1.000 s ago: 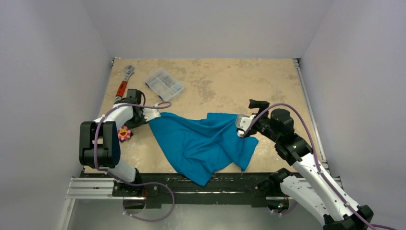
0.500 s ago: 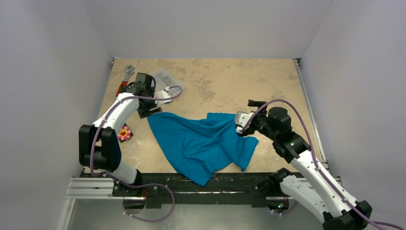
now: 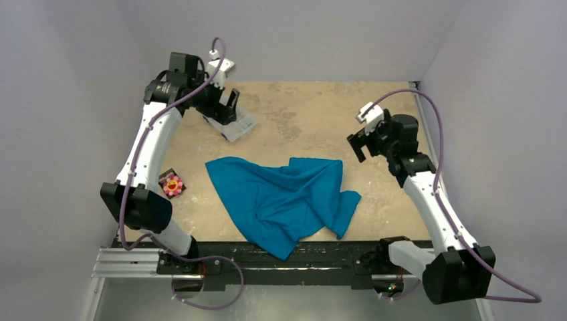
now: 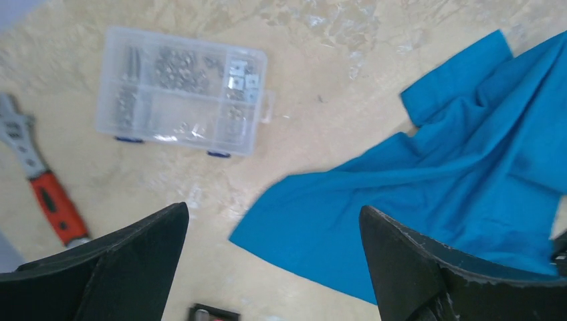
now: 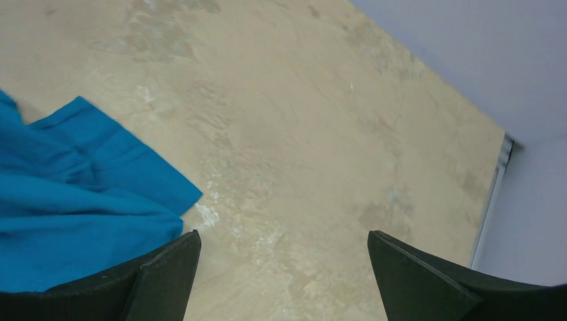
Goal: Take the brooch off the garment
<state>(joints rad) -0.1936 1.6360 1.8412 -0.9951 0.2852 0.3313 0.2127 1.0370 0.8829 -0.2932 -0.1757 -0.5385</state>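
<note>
The teal garment (image 3: 284, 200) lies crumpled on the table's near middle, with neither gripper touching it. The brooch (image 3: 173, 184), a pink-red flower with a yellow centre, rests on a small black pad on the table, left of the garment and apart from it. My left gripper (image 3: 229, 114) hangs open high over the far left, empty; its wrist view looks down on the garment (image 4: 455, 180) between its spread jaws (image 4: 274, 261). My right gripper (image 3: 356, 144) is open and empty, raised off the garment's right edge (image 5: 73, 207), with bare table between its fingers (image 5: 284, 267).
A clear plastic parts box (image 4: 182, 90) sits at the far left, partly under the left gripper (image 3: 237, 126). A red-handled wrench (image 4: 47, 194) lies left of it. Grey walls close in three sides, with a metal rail along the right edge (image 3: 434, 167).
The left gripper opened and swung up and away from the garment's left corner to above the parts box. The right gripper moved off the garment's right edge and drew back to the right.
</note>
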